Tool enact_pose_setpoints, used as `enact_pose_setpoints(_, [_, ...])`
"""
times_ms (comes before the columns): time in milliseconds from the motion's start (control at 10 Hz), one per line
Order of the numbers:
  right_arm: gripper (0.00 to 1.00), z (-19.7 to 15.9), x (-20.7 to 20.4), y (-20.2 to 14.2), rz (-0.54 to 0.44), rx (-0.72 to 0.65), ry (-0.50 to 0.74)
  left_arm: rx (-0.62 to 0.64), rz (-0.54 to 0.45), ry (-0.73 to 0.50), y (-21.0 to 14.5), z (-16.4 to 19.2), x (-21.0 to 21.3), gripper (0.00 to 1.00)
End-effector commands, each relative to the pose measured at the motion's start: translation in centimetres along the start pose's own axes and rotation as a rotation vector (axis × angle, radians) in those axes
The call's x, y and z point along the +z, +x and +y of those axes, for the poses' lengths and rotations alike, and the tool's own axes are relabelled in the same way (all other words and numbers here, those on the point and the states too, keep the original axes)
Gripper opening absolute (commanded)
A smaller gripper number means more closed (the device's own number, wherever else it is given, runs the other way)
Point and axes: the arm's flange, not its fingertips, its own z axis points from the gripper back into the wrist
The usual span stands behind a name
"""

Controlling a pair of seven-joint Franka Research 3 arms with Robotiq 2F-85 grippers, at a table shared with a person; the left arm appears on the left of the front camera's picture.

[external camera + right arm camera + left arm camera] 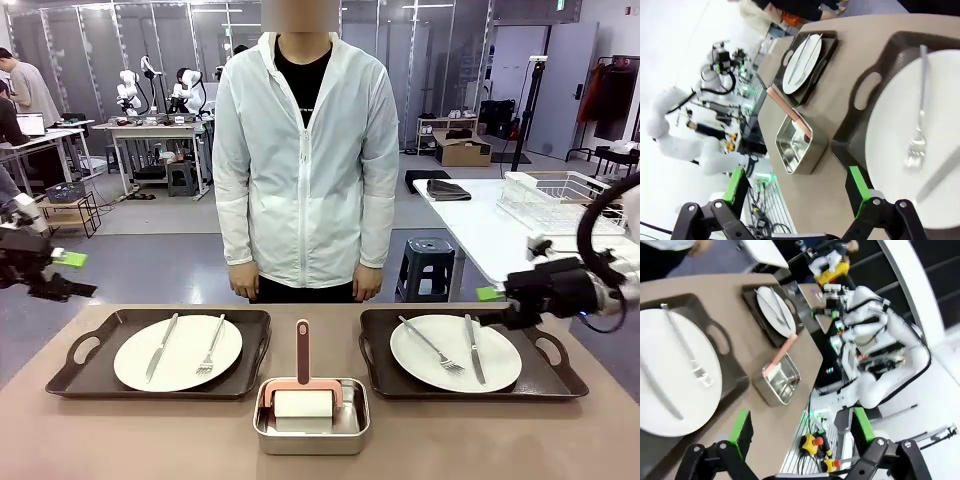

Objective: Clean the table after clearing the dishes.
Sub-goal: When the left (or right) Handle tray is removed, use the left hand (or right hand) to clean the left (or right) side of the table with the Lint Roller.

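Observation:
The table (pixel 470 440) holds the dishes on two dark trays. The left tray (pixel 90 378) carries a white plate (pixel 178 352) with a knife and fork. The right tray (pixel 560 375) carries a plate (pixel 455 352) with a fork and knife. My left gripper (pixel 74 275) hangs open off the table's left end, beyond the left tray. My right gripper (pixel 492 307) stands open just behind the right tray's far edge. In the left wrist view my gripper (pixel 802 429) hovers open near the plate (pixel 670 375). In the right wrist view my gripper (pixel 796 189) is open beside the plate (pixel 920 140).
A steel pan (pixel 311 418) with a pink-handled roller (pixel 302 355) sits at the front middle between the trays. A person in a white jacket (pixel 305 150) stands at the far edge with hands down. A white table with a wire rack (pixel 545 200) stands back right.

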Motion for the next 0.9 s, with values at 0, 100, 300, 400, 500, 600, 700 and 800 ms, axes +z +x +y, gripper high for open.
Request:
enact_pose_setpoints(0, [1.00,-1.9,2.3,-0.8,-0.107,-0.095,0.027,0.071,-0.090,-0.008,-0.2,0.4,2.8,1.00])
enact_pose_setpoints(100, [1.00,-2.8,3.6,-1.6,-0.148,-0.142,0.019,0.105,-0.138,-0.010,-0.9,1.2,4.4,1.00])
enact_pose_setpoints(300, [1.00,-2.7,3.5,-1.6,-0.092,-0.131,-0.031,0.072,-0.085,0.022,-1.7,1.4,3.9,1.00])
enact_pose_setpoints(400, [1.00,-3.8,4.9,-2.3,-0.117,-0.117,-0.007,0.072,-0.085,0.022,-1.7,1.4,3.9,1.00])
enact_pose_setpoints(500, [1.00,-3.8,4.9,-2.3,-0.117,-0.117,-0.007,0.072,-0.085,0.022,-1.7,1.4,3.9,1.00])
enact_pose_setpoints(600, [1.00,-3.8,4.9,-2.3,-0.117,-0.117,-0.007,0.072,-0.085,0.022,-1.7,1.4,3.9,1.00])
enact_pose_setpoints(700, [1.00,-3.8,4.9,-2.3,-0.117,-0.117,-0.007,0.072,-0.085,0.022,-1.7,1.4,3.9,1.00])
enact_pose_setpoints(800, [1.00,-3.9,4.9,-2.3,-0.117,-0.121,-0.014,0.088,-0.086,0.013,-1.6,1.9,3.4,1.00])
